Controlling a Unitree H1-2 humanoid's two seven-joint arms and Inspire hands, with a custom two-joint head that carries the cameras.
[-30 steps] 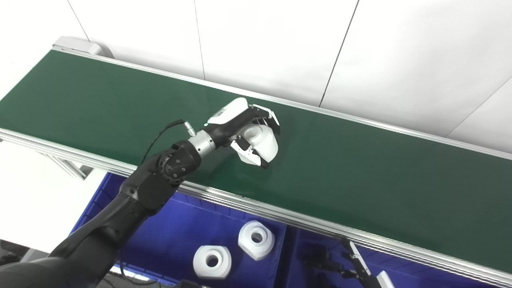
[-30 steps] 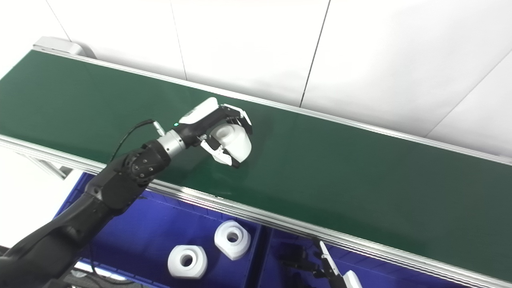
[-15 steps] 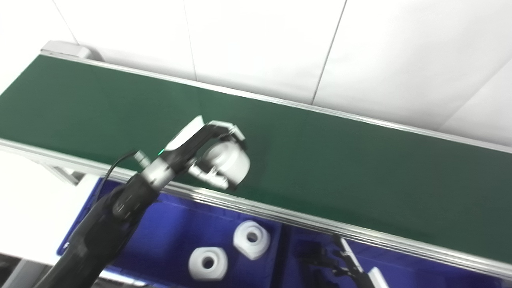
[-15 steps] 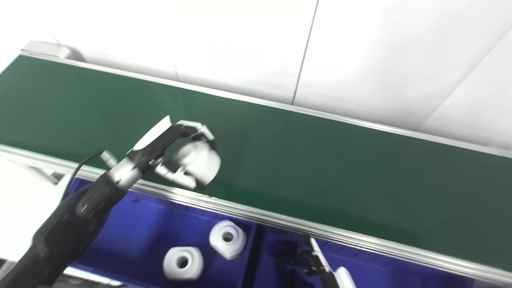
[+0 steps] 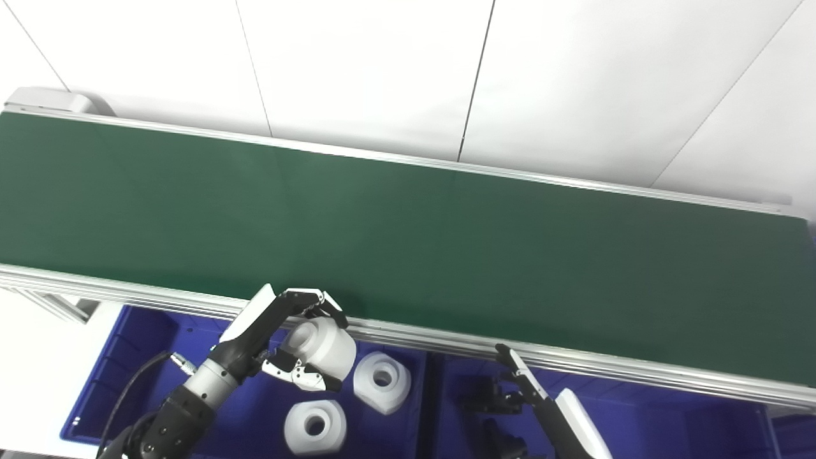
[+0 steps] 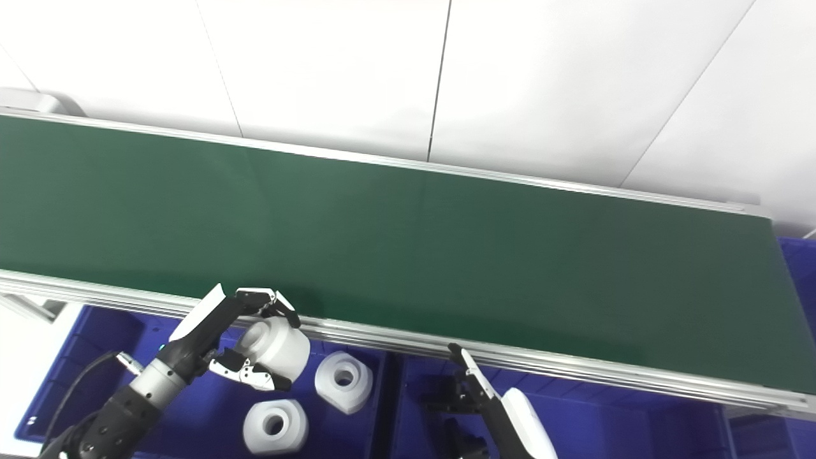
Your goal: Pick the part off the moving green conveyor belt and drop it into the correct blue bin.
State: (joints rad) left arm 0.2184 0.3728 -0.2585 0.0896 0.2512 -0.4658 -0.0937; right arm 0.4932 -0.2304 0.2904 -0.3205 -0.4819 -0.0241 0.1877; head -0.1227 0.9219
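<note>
The part (image 5: 322,347) in my left robot hand (image 5: 299,344) is a chunky white plastic piece, smooth and rounded on its outer side, with a narrower round collar that faces back toward my palm. My fingers (image 5: 315,301) curl over its top and my thumb presses in from below, so the robot hand is clamped on it. The part hangs in the air over the left blue bin (image 5: 115,363), just on the near side of the conveyor's metal rail (image 5: 414,335), clear of the green conveyor belt (image 5: 408,242).

Two more white parts lie on the bin floor below. One (image 5: 381,381) sits just to the right of the held part and shows angular, nut-like sides and a round centre hole. The other (image 5: 315,426) lies nearer to me, flat, with its hole facing up. The held part overlaps neither from above, though it is close to both.

A dark divider separates this bin from the next blue bin (image 5: 669,421) to the right. My right robot hand (image 5: 519,389) hovers over that bin, fingers extended and apart, holding nothing. Dark shapes lie under it, too shadowed to make out.

The belt surface is bare green, and white wall panels (image 5: 382,64) rise behind it.
</note>
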